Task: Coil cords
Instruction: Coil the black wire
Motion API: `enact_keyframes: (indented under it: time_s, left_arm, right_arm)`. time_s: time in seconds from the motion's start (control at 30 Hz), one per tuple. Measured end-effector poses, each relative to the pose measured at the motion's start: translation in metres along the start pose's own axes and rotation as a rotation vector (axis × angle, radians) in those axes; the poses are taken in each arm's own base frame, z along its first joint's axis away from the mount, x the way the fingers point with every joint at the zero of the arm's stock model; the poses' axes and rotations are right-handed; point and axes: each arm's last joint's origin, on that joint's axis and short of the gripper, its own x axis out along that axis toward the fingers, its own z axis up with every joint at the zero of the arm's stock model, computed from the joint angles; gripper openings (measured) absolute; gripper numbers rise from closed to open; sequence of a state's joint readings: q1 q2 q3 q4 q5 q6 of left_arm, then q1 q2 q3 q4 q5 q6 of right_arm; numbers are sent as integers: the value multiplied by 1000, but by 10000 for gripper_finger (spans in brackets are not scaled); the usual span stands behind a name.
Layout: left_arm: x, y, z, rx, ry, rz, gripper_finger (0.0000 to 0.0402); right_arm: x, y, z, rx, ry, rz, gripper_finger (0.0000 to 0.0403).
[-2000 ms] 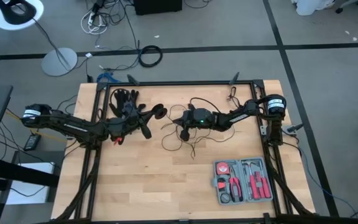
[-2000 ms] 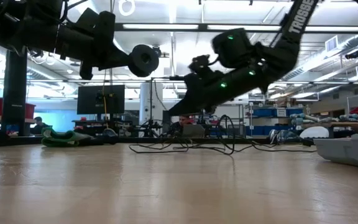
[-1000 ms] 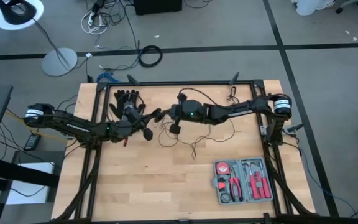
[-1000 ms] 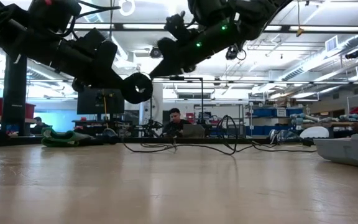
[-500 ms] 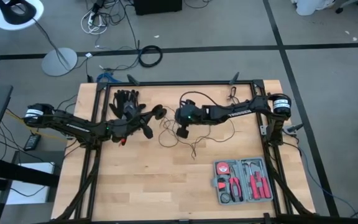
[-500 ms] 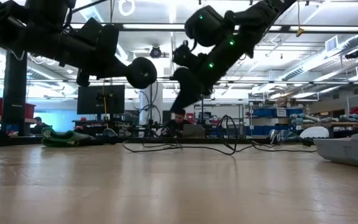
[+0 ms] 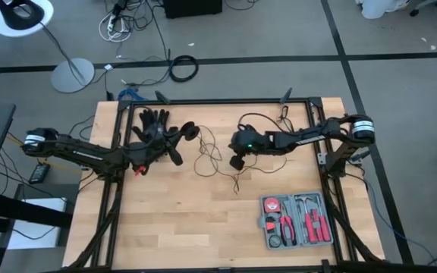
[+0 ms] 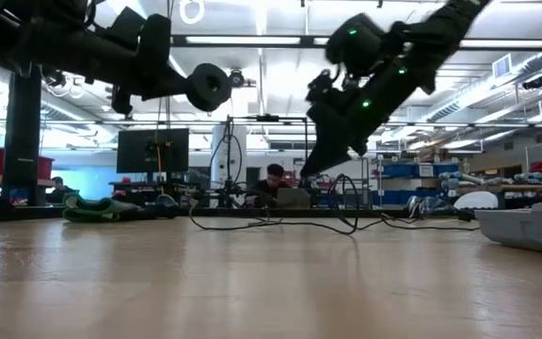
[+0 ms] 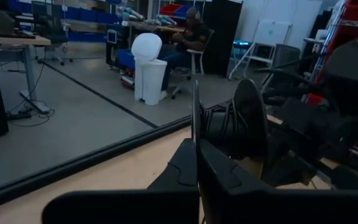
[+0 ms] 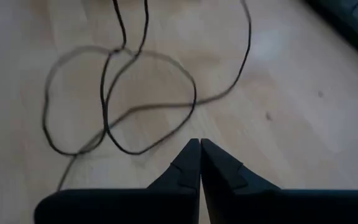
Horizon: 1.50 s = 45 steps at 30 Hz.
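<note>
The cord is a thin black wire lying in loose loops (image 7: 203,161) on the wooden table, seen close in the right wrist view (image 10: 114,106). It ends in a small round black disc (image 7: 190,129), which hangs high above the table (image 8: 208,87) at the tip of my left gripper (image 9: 197,144). That gripper is shut and points level. My right gripper (image 7: 237,162) slants down over the loops right of centre, shut with nothing between its fingers (image 10: 199,144), and clear of the table (image 8: 310,169). My left gripper pinches the rim of the disc between its two shut fingertips. The fingers come level from the table's left. The disc stands on edge just past the fingertips, lifted clear. The wire hangs slack from there to the table.
A black glove (image 7: 154,119) lies at the far left of the table, just behind my left gripper. An open tool case (image 7: 297,220) sits at the near right. Bare wood lies along the near edge.
My right gripper has swung from beside the disc toward the table's right edge and sunk toward the loops, rolling as it went. My left gripper has risen with the disc, which stays clear of the table.
</note>
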State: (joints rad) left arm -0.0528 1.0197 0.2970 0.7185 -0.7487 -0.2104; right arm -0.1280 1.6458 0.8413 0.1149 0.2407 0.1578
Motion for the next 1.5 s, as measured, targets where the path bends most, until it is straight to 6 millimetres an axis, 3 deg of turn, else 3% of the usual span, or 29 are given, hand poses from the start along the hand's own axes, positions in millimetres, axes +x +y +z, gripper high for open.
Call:
enact_keyframes:
  time_s: [0.23,0.43,0.73,1.07,1.17,1.3,1.5]
  left_arm:
    - [0,-1,1,-10,-8,-15,0]
    - [0,-1,3,-24,-20,-24,0]
    - [0,-1,3,-25,-20,-26,0]
    - [0,-2,3,-30,-23,-35,0]
    - [0,-2,4,-32,-25,-35,0]
    - [0,-2,4,-36,-29,-36,0]
    - [0,-2,4,-36,-29,-36,0]
  right_arm:
    - [1,-1,-13,104,-420,69,11]
    - [25,5,-24,132,-543,92,11]
    - [61,20,-12,115,-575,141,45]
    - [71,24,9,99,-587,135,84]
    - [74,25,6,49,-542,146,67]
    - [73,29,6,5,-537,197,10]
    - [70,28,8,19,-542,151,3]
